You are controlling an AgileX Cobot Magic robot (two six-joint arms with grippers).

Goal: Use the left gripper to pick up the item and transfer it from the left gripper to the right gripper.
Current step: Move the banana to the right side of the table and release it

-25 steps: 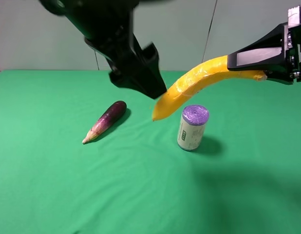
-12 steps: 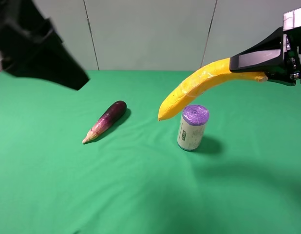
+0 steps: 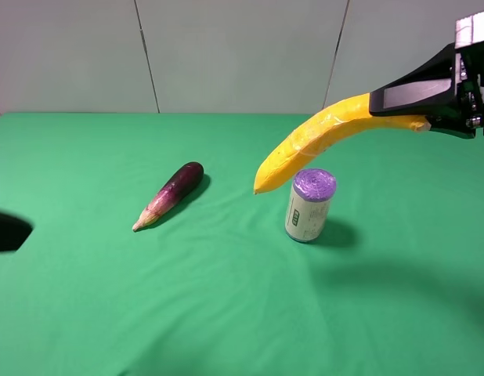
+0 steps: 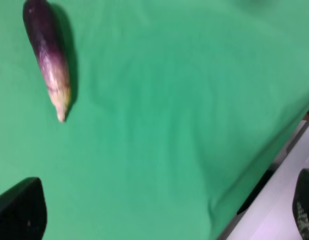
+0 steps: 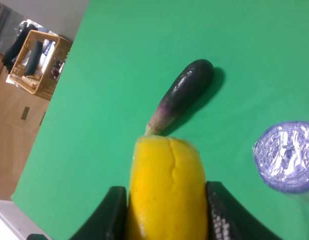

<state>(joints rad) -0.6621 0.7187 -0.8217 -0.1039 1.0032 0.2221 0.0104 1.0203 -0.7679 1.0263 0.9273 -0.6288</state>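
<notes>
On the near left side of the green-clothed table (image 3: pixel 226 313), the left gripper (image 4: pixel 162 212) hangs high over the cloth, its two black fingers (image 4: pixel 19 212) spread wide with nothing between them. Further in, a can (image 3: pixel 310 205) with a purple top stands upright right of centre. Well apart to its left, a purple eggplant (image 3: pixel 170 194) lies on the cloth with its pale tip pointing front-left. Above them, clear of the table, the yellow banana (image 3: pixel 328 133) curves through the air, its free tapered end dipping just left of the can's top. Its other end is pinched by the right gripper (image 3: pixel 399 110), reaching in from the upper right with both black fingers (image 5: pixel 112 215) pressed against the fruit's sides. A pale panelled wall (image 3: pixel 242 55) stands behind.
</notes>
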